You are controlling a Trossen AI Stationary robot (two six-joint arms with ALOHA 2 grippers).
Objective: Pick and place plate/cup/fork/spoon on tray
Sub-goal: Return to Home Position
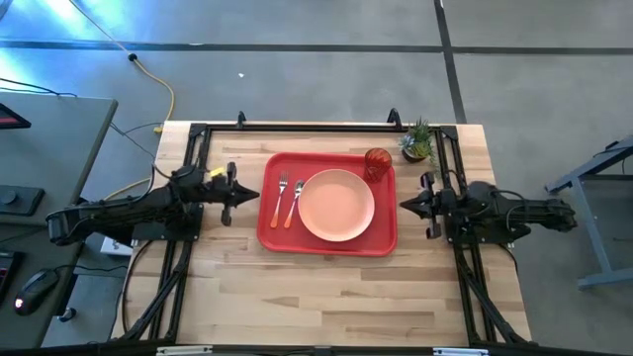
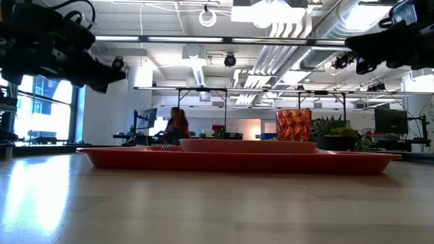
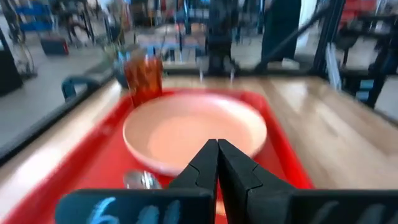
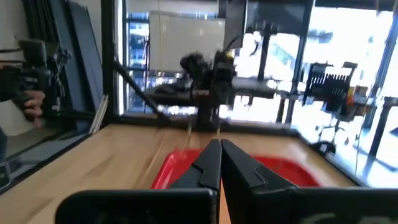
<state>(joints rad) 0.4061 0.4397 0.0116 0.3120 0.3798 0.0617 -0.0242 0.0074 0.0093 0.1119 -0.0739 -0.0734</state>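
Observation:
The red tray [image 1: 272,232] lies in the middle of the table. On it rest the peach plate [image 1: 336,205], the red-orange cup [image 1: 377,162] at its far right corner, and the fork [image 1: 279,199] and spoon [image 1: 294,203] side by side at its left. My left gripper [image 1: 254,194] is shut and empty, raised just left of the tray. My right gripper [image 1: 403,206] is shut and empty, raised just right of the tray. The left wrist view shows the plate [image 3: 193,134] and cup [image 3: 143,78] beyond my shut fingers.
A small green potted plant [image 1: 418,141] stands at the table's far right, beside the tray's corner. Black frame rails [image 1: 188,178] run along the left and right sides. Bare wood lies toward the near edge [image 1: 326,297].

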